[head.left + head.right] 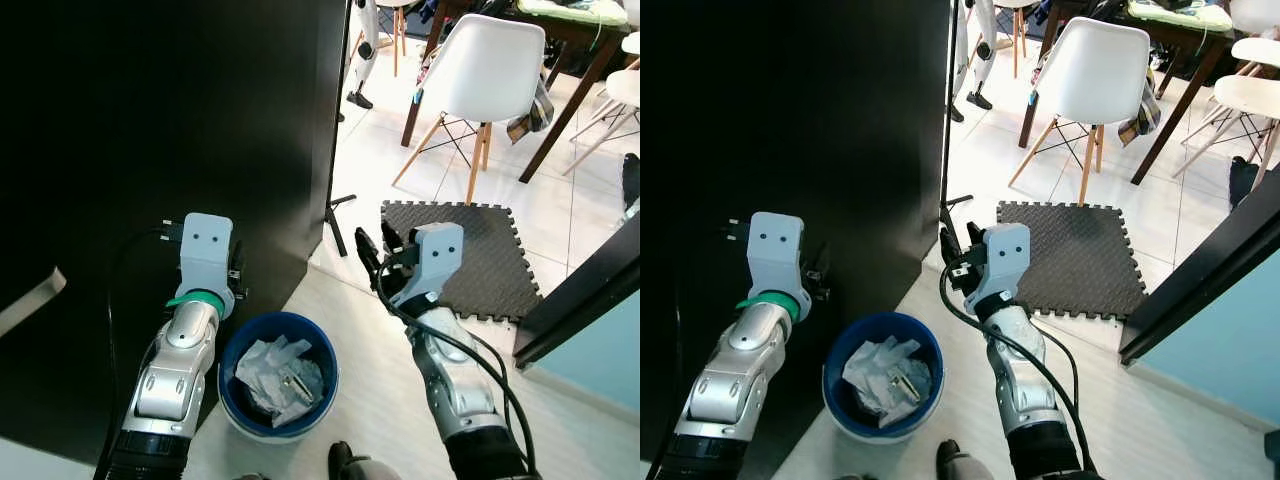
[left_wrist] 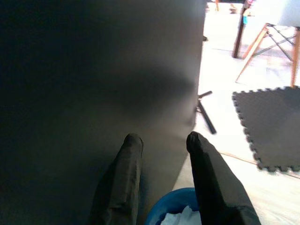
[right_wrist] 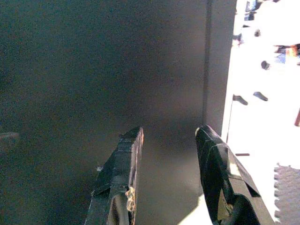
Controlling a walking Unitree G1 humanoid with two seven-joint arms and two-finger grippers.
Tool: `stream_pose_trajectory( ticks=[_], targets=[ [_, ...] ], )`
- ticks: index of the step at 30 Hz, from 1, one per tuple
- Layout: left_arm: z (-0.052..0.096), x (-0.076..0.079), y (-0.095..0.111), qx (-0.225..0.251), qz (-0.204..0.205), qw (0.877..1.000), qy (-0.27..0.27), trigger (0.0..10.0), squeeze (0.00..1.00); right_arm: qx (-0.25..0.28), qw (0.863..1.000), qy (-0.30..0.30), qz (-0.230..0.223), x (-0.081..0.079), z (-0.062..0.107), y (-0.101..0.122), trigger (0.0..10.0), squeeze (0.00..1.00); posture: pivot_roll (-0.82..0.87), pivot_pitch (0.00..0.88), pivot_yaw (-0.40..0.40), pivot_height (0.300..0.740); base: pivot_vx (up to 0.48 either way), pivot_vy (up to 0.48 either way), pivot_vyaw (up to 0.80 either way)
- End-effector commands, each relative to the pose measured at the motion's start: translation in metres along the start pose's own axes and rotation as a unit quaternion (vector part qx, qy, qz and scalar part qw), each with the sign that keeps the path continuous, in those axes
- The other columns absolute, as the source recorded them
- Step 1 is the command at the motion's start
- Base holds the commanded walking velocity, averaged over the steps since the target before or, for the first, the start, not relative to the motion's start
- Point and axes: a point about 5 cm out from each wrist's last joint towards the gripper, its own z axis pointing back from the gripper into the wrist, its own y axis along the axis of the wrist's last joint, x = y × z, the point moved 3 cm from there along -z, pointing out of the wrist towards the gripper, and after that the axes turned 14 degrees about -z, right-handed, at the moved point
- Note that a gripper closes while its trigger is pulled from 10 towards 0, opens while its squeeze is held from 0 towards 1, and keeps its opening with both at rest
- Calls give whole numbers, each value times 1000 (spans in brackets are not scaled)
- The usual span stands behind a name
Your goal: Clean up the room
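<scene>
A tall matte black panel (image 1: 150,150) hides everything on the left. The round blue plastic bin (image 1: 279,375), stuffed with crumpled white paper (image 1: 280,378), sits on the pale floor between both raised arms. Left pincer (image 2: 161,138) and right pincer (image 3: 169,133) both gape empty, aimed toward the panel. A dark foam mat (image 1: 470,255) lies far right.

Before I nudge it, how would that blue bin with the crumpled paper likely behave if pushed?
The blue bin looks like thin plastic holding only crumpled paper, so probably light; it would likely slide on the smooth floor. Pushed near the rim, it might tip instead. Both the left gripper and the right gripper are open and empty.
</scene>
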Motion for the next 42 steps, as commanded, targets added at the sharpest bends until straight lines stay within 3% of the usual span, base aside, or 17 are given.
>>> stream_pose_trajectory(
  ticks=[1,16,42],
  targets=[
    [2,0,-9,-12,-5,1000,6,10000,0,-8,1000,0,-3,-1,1,-2,10000,0,-69,33,29,740,-424,0,0],
    [0,0,-9,-9,-6,1000,9,10000,0,-19,1000,6,-9,-7,3,-5,10000,0,-69,36,34,740,-423,0,0],
    [-2,2,-10,-11,-2,1000,3,10000,0,-36,999,-9,0,-3,3,-9,10000,0,-69,33,37,740,-385,0,-33]
  ],
)
